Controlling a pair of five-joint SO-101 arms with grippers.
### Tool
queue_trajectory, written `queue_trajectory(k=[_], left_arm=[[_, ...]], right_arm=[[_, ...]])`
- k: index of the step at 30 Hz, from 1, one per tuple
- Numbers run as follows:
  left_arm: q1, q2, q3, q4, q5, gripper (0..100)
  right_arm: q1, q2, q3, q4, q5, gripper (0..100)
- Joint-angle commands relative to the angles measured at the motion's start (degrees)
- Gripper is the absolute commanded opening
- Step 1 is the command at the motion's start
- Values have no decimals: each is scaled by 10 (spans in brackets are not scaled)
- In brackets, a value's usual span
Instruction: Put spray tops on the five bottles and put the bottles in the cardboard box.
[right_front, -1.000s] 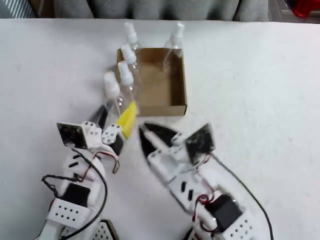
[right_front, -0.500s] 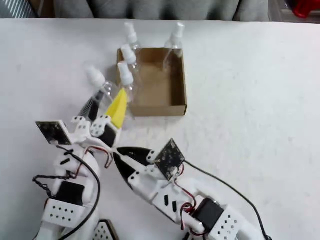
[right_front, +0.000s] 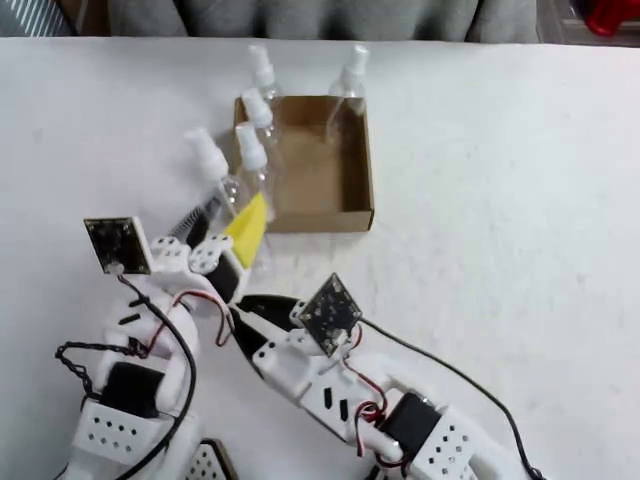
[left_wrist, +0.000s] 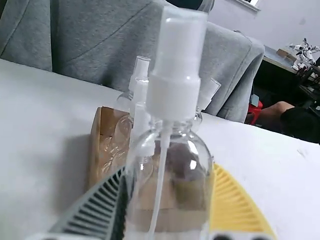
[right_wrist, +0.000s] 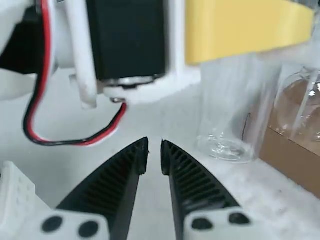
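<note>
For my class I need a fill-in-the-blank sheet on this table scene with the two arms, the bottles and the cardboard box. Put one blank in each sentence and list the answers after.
1. The left hand grips a clear bottle fitted with a white ___ top.
2. The finger of that hand nearest the cardboard box is ___ in colour.
3. The right hand holds ___.
Missing words: spray; yellow; nothing.
</note>
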Motion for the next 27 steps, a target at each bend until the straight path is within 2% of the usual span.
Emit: queue_trajectory(k=[1, 6, 14, 22, 27], left_arm=[[11, -13, -44, 2, 7, 20], [29, -36, -72, 69, 3, 20], [29, -175, -75, 170, 3, 20], [31, -188, -67, 200, -40, 20], [67, -188, -64, 204, -41, 20]], right_arm=[[8, 7, -8, -14, -3, 15], [10, 7, -7, -24, -3, 15], [36, 7, -8, -28, -3, 15], [67, 7, -10, -28, -3, 15], [90, 7, -10, -42, -3, 15]])
